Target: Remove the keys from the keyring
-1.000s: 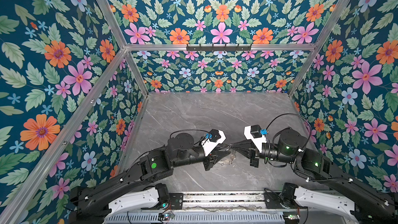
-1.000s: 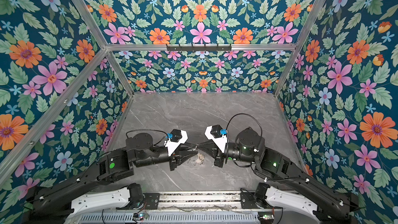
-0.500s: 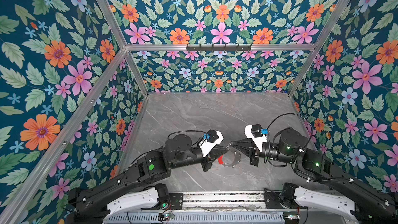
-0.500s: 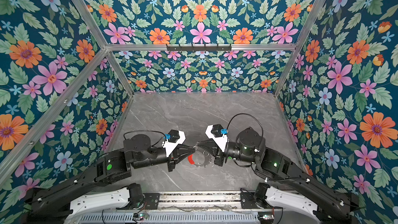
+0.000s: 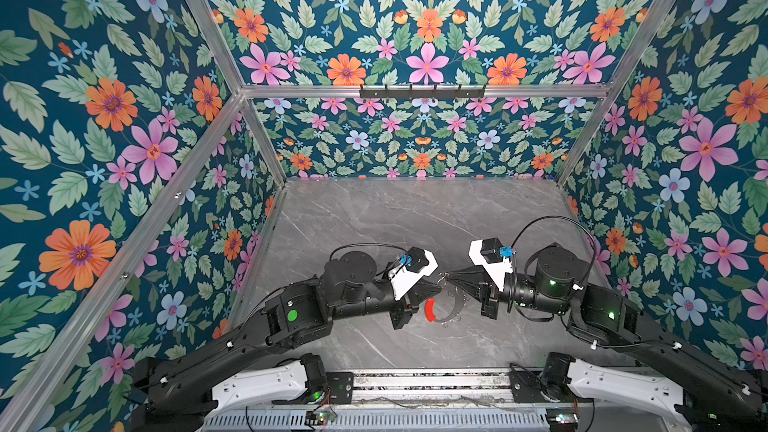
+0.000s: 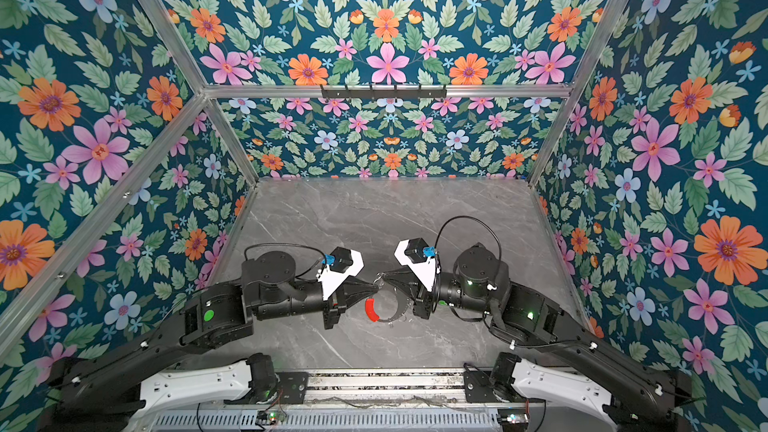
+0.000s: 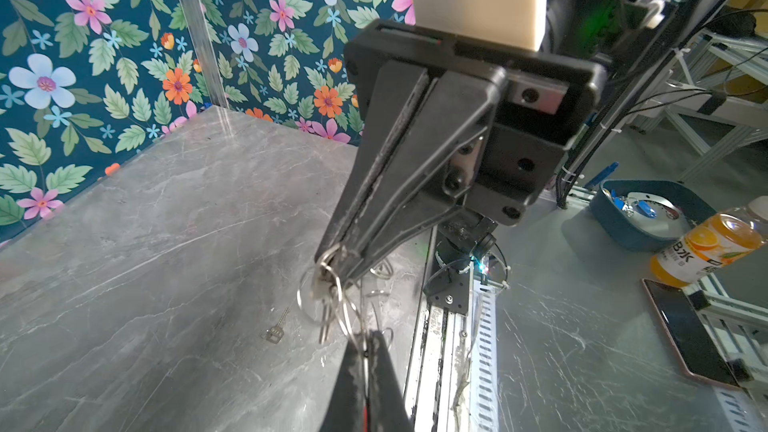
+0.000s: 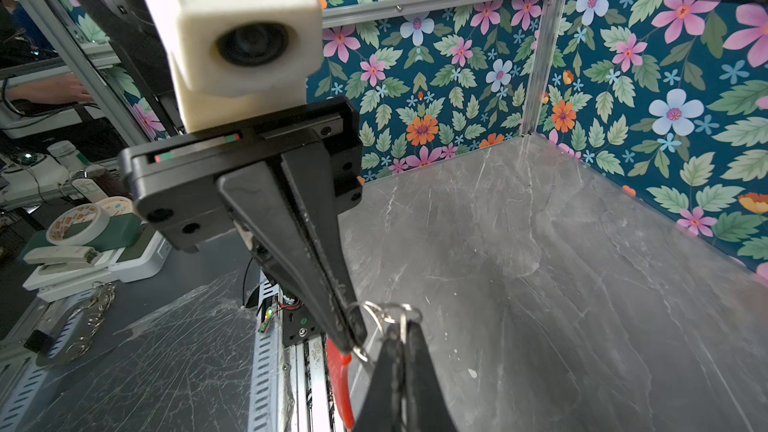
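Note:
The keyring (image 5: 453, 314), a thin grey hoop with a red sleeve (image 5: 430, 310), hangs between the two gripper tips above the grey table (image 5: 395, 222) in both top views. My left gripper (image 5: 437, 284) is shut on the hoop's wire beside the sleeve; in the left wrist view its fingertips (image 7: 376, 347) pinch the wire. My right gripper (image 5: 449, 277) faces it tip to tip, shut on the keys (image 7: 325, 288), a small silvery bunch with round split rings. In the right wrist view the split rings (image 8: 390, 310) stick out of my right gripper (image 8: 401, 332).
One loose key (image 7: 276, 328) lies flat on the table below the grippers. The floral walls (image 5: 124, 160) close three sides, and a metal rail (image 5: 415, 384) runs along the front. Beyond it are a bottle (image 7: 706, 247), a blue bowl (image 7: 648, 218) and tape rolls (image 8: 79, 222).
My left gripper has shut on the hoop's wire. The hoop has swung so that its red sleeve now shows below the tips. The right gripper stayed shut in place.

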Controlling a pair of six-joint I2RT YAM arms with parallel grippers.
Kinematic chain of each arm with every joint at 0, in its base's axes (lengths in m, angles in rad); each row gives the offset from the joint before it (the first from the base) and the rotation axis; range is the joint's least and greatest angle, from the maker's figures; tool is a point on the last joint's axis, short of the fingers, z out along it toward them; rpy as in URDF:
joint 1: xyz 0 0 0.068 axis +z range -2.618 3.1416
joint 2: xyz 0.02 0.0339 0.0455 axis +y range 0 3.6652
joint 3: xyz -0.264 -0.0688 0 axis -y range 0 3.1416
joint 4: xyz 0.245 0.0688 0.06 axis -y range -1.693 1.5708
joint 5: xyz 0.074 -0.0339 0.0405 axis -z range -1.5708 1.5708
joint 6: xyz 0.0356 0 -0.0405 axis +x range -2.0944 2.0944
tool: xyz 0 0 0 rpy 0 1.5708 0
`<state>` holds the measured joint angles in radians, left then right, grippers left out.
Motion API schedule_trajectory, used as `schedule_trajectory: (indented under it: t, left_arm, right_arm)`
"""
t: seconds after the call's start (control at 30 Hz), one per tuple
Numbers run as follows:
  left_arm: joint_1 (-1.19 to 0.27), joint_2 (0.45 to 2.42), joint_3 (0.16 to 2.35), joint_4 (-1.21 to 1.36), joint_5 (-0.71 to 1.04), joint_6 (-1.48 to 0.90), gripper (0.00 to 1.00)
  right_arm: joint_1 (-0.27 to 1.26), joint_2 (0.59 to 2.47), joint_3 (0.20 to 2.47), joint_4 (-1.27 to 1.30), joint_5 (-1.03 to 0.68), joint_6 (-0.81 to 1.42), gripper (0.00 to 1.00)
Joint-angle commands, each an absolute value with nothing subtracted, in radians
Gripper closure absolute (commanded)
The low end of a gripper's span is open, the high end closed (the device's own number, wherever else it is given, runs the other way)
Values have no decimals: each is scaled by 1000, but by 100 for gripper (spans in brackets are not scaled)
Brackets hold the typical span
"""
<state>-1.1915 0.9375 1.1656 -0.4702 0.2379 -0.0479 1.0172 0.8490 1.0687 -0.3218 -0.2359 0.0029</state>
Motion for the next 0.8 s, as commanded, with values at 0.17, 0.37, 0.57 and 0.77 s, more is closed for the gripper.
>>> schedule_trajectory:
  t: [0.17, 0.37, 0.57, 0.77]
  left_arm:
    - [-1190, 1006, 1232, -563, 299, -11, 100]
    - [-1189, 1008, 1233, -564, 291, -8, 100]
    - [-1190, 1008, 1242, -566, 285, 1, 100]
    - [-1190, 950, 1175, -465, 318, 8, 100]
  right_arm:
    - [1020, 874, 1127, -368, -280, -62, 100]
    - [1020, 879, 1147, -390, -283, -74, 100]
    - [1022, 901, 1162, -414, -336, -90, 100]
    - [1026, 917, 1181, -428, -394, -96, 100]
